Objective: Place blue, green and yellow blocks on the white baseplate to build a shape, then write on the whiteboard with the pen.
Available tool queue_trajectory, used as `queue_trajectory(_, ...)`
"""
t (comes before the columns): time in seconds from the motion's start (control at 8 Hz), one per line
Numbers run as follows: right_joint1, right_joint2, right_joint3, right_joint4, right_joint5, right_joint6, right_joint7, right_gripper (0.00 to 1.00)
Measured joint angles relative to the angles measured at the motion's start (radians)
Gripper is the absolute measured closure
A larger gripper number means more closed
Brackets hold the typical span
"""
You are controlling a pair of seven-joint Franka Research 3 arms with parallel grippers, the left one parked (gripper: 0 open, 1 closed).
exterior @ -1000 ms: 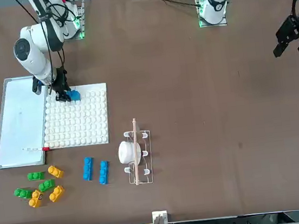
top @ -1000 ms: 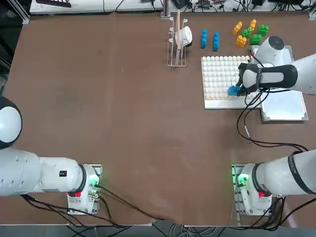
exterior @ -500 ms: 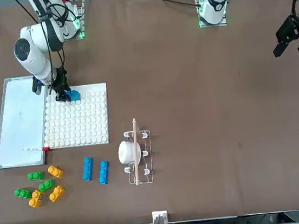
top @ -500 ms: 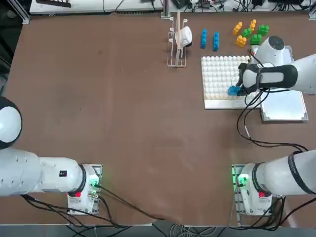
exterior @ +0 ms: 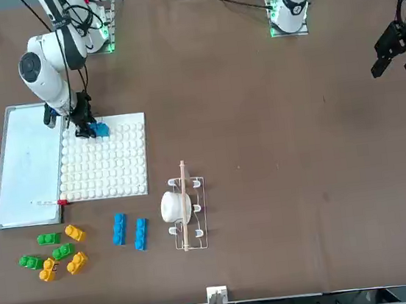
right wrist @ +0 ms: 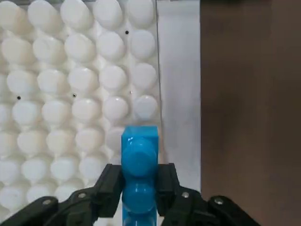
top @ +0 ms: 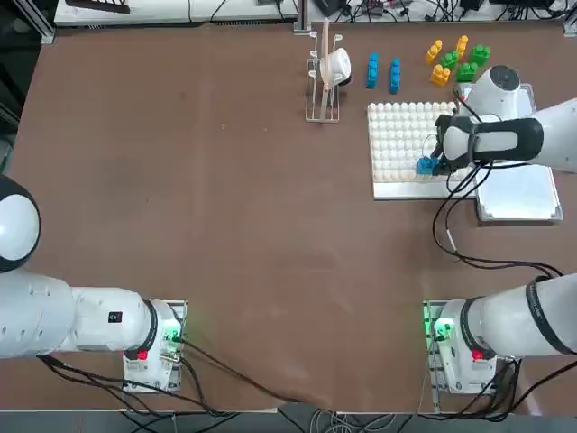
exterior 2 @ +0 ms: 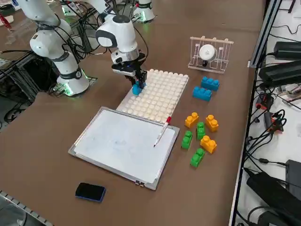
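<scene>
**Blue block gripped by its long sides at the baseplate's edge**

The right gripper (right wrist: 139,190) is clamped on a blue block (right wrist: 139,162), one finger against each long side. That hold leaves the studs uncovered and the block's length lying between the fingers, which should help in lining it up with the grid. The block is over the white baseplate (exterior 2: 157,94), close to the studded area's border on the side nearest the arms' bases. Whether it is pressed onto the studs or just above them, I cannot tell. The step in hand looks like seating this block; a slight misalignment could leave it tilted or perched on the studs.

Two more blue blocks (exterior 2: 202,93) lie side by side on the worktop (exterior 2: 155,207), apart from the mixed group of three green blocks (exterior 2: 186,140) and three yellow blocks (exterior 2: 208,144). All these spares lie loose beyond the plate, probably so that each can be picked singly.

The whiteboard (exterior 2: 124,143) lies flat beside the baseplate, likely kept free for the writing. The pen (exterior 2: 161,134) rests across its edge, red end towards the baseplate. A dark eraser (exterior 2: 90,192) lies off the board's other side.
</scene>
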Motion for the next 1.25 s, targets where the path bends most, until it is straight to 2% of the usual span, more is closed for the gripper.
queue_trajectory(0.5, 0.0, 0.0, 0.0, 0.015, 0.0, -0.056, 0.014, 0.59)
queue_trajectory(1.25, 0.0, 0.007, 0.0, 0.015, 0.0, -0.03, 0.03, 0.59)
